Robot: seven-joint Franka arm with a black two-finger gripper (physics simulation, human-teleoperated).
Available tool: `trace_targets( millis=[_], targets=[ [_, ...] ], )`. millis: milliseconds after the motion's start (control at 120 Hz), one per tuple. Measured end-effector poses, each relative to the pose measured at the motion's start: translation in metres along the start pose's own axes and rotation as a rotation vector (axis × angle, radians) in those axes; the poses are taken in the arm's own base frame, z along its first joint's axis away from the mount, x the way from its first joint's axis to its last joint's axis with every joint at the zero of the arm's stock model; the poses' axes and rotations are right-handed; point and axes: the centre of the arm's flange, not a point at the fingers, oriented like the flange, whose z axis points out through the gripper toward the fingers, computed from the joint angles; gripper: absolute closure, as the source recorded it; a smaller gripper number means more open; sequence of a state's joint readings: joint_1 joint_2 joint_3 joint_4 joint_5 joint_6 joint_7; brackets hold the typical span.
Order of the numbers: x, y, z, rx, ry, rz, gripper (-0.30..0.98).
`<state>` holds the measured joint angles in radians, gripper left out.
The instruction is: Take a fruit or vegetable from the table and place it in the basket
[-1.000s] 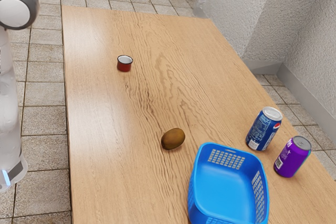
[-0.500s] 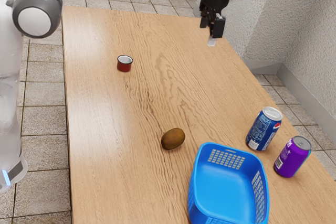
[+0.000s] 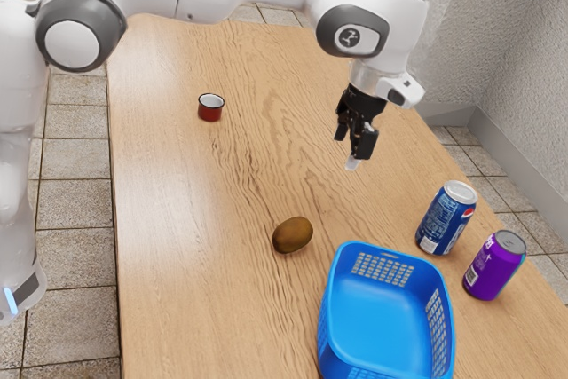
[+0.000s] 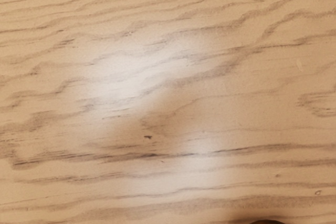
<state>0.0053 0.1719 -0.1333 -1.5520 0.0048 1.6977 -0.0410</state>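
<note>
My gripper (image 3: 350,146) is in the air above the table, pointing down, its two fingers apart with nothing visible between them. The brown oval fruit, like a kiwi (image 3: 293,234), lies on the wood, lower in the exterior view than the gripper and to its left. Right beside the fruit stands the blue basket (image 3: 387,321), with nothing seen inside. In the wrist view a dark rounded thing (image 4: 266,222) just enters at the lower edge; I cannot tell what it is.
A blue Pepsi can (image 3: 445,218) and a purple can (image 3: 494,265) stand close to the basket, toward the exterior view's right. A small red cup (image 3: 210,108) stands farther off on the wooden table (image 3: 177,219).
The arm has swung into the exterior view over the table. My gripper has come from the far edge toward the fruit and basket, which have not moved.
</note>
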Motion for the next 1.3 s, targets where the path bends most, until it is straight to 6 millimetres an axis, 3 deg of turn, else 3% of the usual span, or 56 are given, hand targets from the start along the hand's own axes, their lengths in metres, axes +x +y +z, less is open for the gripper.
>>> trace_targets(
  millis=[117, 300, 467, 642, 725, 858, 917, 1133, 1300],
  targets=[
    [-0.003, 0.011, 0.015, -0.024, 0.037, -0.03, 0.0],
    [-0.032, 0.042, 0.023, -0.044, 0.084, -0.044, 0.0],
    [-0.057, 0.071, 0.063, -0.059, 0.071, -0.044, 0.0],
    [-0.07, 0.094, 0.076, -0.068, 0.08, -0.04, 0.0],
    [-0.071, 0.084, 0.075, -0.069, 0.09, -0.071, 0.0],
    [-0.069, 0.025, 0.074, -0.068, 0.105, -0.197, 0.0],
    [-0.068, 0.011, 0.074, -0.068, 0.109, -0.23, 0.0],
    [-0.071, 0.032, 0.076, -0.07, 0.11, -0.211, 0.0],
    [-0.074, 0.03, 0.085, -0.068, 0.101, -0.23, 0.0]
  ],
)
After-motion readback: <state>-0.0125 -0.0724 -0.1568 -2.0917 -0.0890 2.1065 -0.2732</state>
